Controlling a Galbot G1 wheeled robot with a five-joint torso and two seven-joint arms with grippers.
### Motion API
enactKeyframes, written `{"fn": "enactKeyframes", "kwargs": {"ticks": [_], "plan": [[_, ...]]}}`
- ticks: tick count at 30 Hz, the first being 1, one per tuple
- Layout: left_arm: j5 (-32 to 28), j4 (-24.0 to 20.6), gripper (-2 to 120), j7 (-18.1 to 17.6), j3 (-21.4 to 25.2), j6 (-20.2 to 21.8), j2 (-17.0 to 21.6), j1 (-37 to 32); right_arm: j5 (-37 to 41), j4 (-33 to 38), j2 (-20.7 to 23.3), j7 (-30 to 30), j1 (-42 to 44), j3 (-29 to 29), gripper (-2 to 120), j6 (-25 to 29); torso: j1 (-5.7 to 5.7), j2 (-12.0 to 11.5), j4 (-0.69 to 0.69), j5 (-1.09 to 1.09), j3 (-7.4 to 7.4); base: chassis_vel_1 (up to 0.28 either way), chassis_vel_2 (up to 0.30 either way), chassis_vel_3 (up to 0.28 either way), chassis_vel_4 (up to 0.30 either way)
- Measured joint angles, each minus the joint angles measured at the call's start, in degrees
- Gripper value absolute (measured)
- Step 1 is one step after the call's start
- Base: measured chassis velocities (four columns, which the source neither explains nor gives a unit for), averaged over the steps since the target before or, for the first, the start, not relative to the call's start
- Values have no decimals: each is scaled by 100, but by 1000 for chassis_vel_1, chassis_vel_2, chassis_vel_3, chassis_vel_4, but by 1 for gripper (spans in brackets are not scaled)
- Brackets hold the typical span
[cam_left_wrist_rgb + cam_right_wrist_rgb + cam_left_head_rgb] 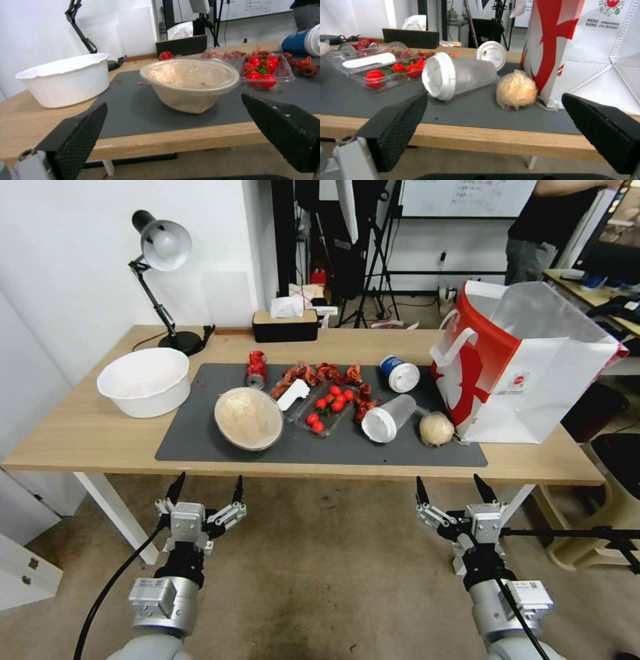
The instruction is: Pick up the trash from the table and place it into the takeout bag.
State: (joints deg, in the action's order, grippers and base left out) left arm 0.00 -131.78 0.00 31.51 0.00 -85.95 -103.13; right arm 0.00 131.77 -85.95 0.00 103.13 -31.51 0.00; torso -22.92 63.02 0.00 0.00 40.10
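Left gripper: the left gripper [205, 488] hangs in front of the near edge of the long light-wood table [80, 437], higher than the tabletop. Its fingers are spread wide and hold nothing. It faces the round beige bowl [190, 83], so I think it is lined up for that one.

Right gripper: the right gripper [453, 488] hangs in front of the near edge too, toward the right end. Its fingers are spread wide and empty. It faces the clear plastic cup [458, 75] and the beige paper ball [516, 90].

Bowl: it sits tipped on the dark grey mat [200, 437], toward the mat's near left side. Its covered mouth leans toward the near edge.

Clear cup: it lies on its side on the mat. Its long way runs from the near edge toward the back right. Its white lid end points to the near edge.

Paper ball: it rests just beside the clear cup, right at the foot of the big white and red paper takeout bag [533, 380].

Blue cup with white lid [399, 373]: it lies on its side farther back on the mat, lid toward the near edge.

Red drink can [255, 369]: it lies near the mat's back edge, its long way running front to back.

Bag: it stands open at the right end of the tabletop, so trash can drop in from above.

Job so far: I think nothing is picked up yet.
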Motion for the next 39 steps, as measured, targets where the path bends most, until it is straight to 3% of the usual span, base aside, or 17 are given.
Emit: {"fn": "enactKeyframes", "kwargs": {"ticks": [22,25,27,29,31,34,39], "plan": [[-11,0,100,-35,-6,0,7,14,48,-73,-20,-135,-85,86,100,-14,0,0,0,0,0,0,0,0,0],[-107,1,100,-292,-87,46,70,129,164,-292,-85,-513,-313,324,100,-70,0,0,3,8,0,0,0,0,0],[-293,21,100,-786,-230,160,187,348,222,-371,-100,-679,-443,385,100,-61,0,0,0,-4,1,0,0,0,0],[-364,28,100,-985,-285,206,238,432,229,-380,-102,-697,-465,386,100,-56,-1,0,-1,-1,1,0,0,0,0],[-568,53,100,-1503,-445,321,363,665,234,-381,-107,-701,-492,389,100,-51,-1,0,-1,-2,1,0,0,0,0],[-711,98,100,-1684,-522,336,418,753,235,-378,-108,-700,-504,388,100,-51,-1,0,-1,-1,1,0,0,0,0],[-730,120,100,-1697,-540,293,434,748,238,-346,-96,-676,-503,374,100,-30,-1,0,0,0,0,0,0,0,0]]}}
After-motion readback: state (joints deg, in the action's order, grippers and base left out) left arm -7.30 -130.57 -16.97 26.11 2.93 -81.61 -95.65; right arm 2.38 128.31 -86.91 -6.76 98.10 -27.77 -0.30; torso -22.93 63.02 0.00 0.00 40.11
